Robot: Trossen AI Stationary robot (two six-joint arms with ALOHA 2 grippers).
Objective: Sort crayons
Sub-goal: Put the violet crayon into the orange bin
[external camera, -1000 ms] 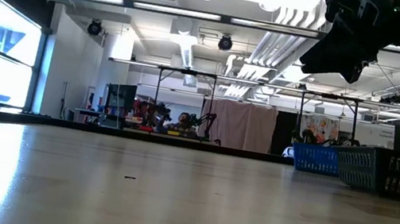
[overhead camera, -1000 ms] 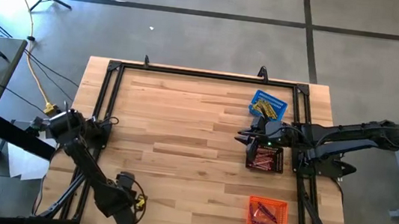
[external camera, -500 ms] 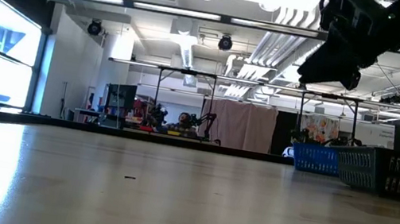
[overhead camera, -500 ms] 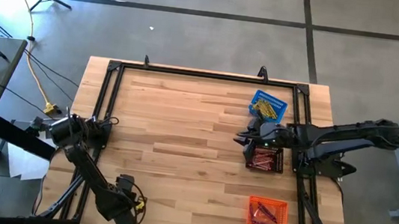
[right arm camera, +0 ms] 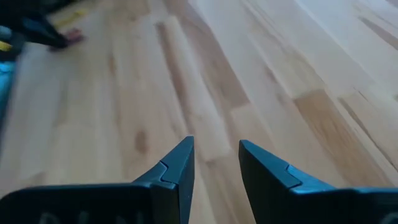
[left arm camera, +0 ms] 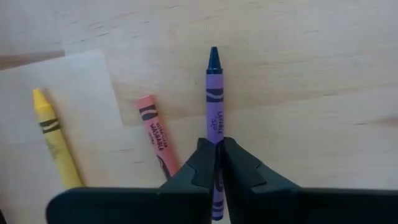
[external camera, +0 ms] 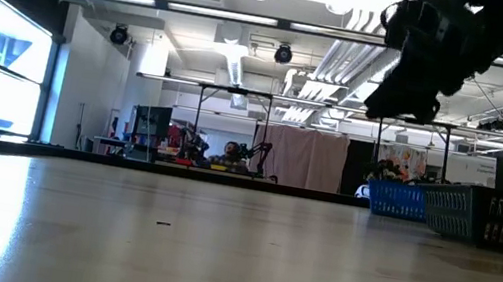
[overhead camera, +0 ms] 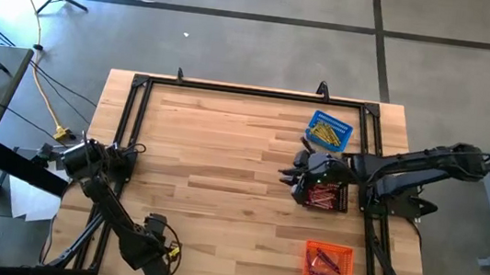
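1. Crayons: a purple crayon lies on the wooden table at its near-left corner, clamped between the fingertips of the left gripper. Its dark tip points away from the gripper.
2. Just beside it lie a pink crayon and, farther to the same side, a yellow crayon. The yellow one rests on a paler patch of the table surface. None of the three touches another.
3. Sorted crayons show in the high view at the table's right side: yellow sticks in the blue basket, red ones in the black basket, and purple ones in the orange basket.
4. A black metal frame borders the table. The blue and black baskets stand close together, the orange one well apart nearer the front edge.
5. Left arm: folded low at the near-left corner, its gripper down at the table surface. Nothing stands between it and the loose crayons.
6. Right arm: reaches in from the right edge, stretched level across the black basket. The right gripper hangs above bare wood just left of that basket, fingers apart and holding nothing.
7. In the low view the right arm hangs high over the table, clear of the baskets below it.
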